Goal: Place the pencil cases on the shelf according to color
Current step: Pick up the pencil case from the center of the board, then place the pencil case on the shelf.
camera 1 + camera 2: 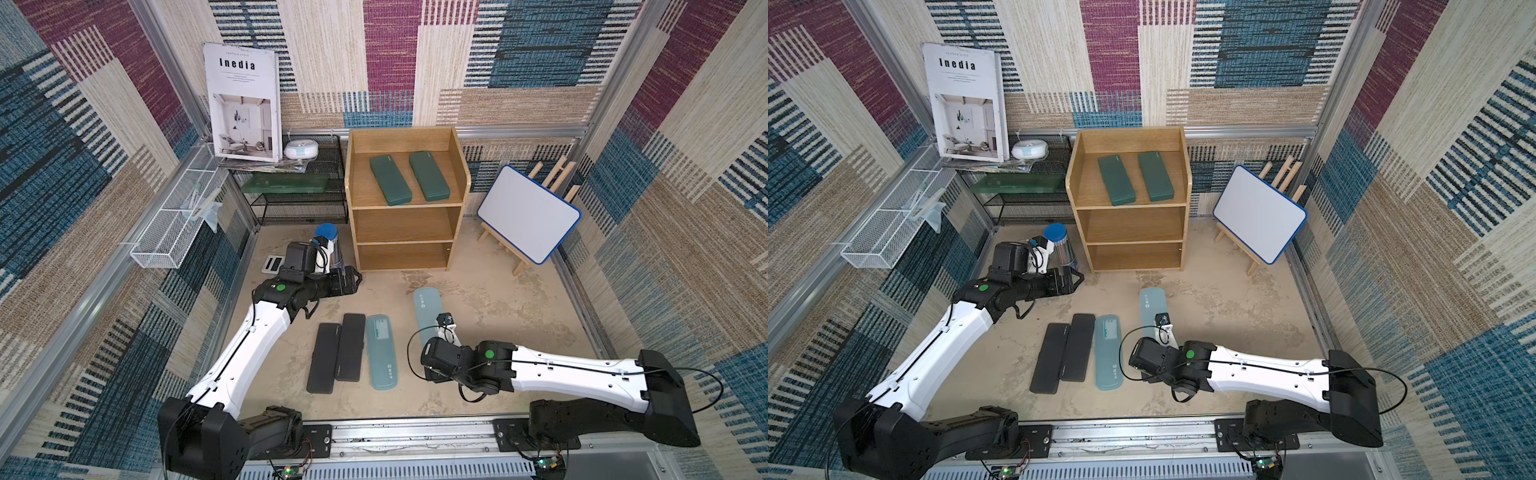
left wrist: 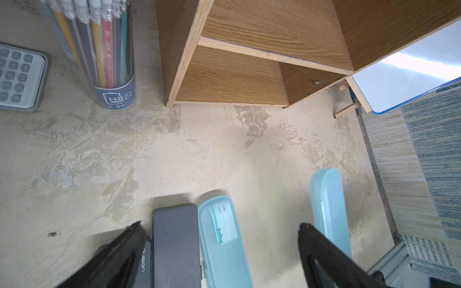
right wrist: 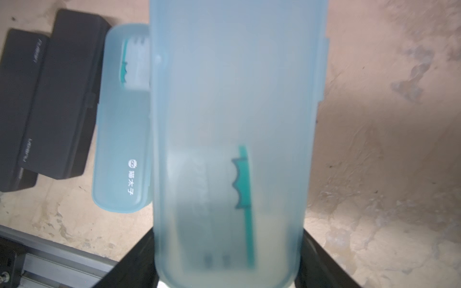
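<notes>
Most of the translucent blue case (image 3: 229, 99) fills the right wrist view, blurred, far end cut off; the right gripper (image 3: 228, 237) clamps its long edges, jaws hidden in both top views. It's mid-table, 6 o'clock of the wooden shelf (image 1: 405, 241), whose top tier holds two matte green cases (image 1: 390, 180). At 9 o'clock the left gripper (image 1: 352, 281) gapes empty; the spare blue case (image 1: 381, 353) flanks two black cases (image 1: 324, 359) at 7 o'clock.

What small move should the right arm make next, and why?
Probably lift the light blue case straight up: the right pincer appears closed on its sides, and the shelf has two bare tiers below the green cases.
</notes>
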Robot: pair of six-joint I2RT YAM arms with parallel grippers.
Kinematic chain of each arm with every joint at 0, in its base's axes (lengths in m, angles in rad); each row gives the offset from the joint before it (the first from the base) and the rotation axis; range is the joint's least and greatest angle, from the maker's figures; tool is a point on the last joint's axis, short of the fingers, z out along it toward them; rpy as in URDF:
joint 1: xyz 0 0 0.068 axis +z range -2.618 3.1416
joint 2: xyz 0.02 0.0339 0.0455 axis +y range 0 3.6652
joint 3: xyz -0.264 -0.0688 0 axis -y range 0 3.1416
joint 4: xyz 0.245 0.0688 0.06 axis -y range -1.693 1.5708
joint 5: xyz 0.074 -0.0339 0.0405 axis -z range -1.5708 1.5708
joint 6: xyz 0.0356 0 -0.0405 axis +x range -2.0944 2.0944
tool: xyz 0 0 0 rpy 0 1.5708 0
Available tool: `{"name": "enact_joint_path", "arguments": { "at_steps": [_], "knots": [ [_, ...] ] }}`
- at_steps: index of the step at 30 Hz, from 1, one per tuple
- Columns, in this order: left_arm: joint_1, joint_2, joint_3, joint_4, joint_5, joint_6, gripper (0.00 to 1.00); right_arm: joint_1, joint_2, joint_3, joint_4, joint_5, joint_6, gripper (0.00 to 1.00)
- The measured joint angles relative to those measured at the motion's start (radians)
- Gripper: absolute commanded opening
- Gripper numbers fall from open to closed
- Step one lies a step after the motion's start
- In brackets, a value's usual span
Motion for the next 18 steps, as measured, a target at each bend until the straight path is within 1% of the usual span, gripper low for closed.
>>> {"name": "enact_joint_path", "arguments": {
  "at_steps": [2, 4, 7, 10, 14, 18],
  "knots": [
    [0.0, 0.0, 0.0, 0.0, 0.0, 0.0, 1.0, -0.032, -0.005, 0.037, 0.003, 0.027, -0.039, 0.75],
    [0.0, 0.0, 0.0, 0.0, 0.0, -0.001, 1.0, -0.084, 0.001, 0.083, 0.006, 0.055, -0.092, 0.75],
    [0.0, 0.0, 0.0, 0.0, 0.0, -0.004, 1.0, -0.187, 0.027, 0.15, 0.043, 0.063, -0.195, 0.76],
    [0.0, 0.0, 0.0, 0.0, 0.001, -0.007, 1.0, -0.309, 0.076, 0.218, 0.103, 0.039, -0.312, 0.76],
    [0.0, 0.0, 0.0, 0.0, 0.004, -0.008, 1.0, -0.431, 0.204, 0.344, 0.176, -0.014, -0.454, 0.77],
    [0.0, 0.0, 0.0, 0.0, 0.007, -0.011, 1.0, -0.517, 0.355, 0.49, 0.213, -0.069, -0.553, 0.77]
  ]
}}
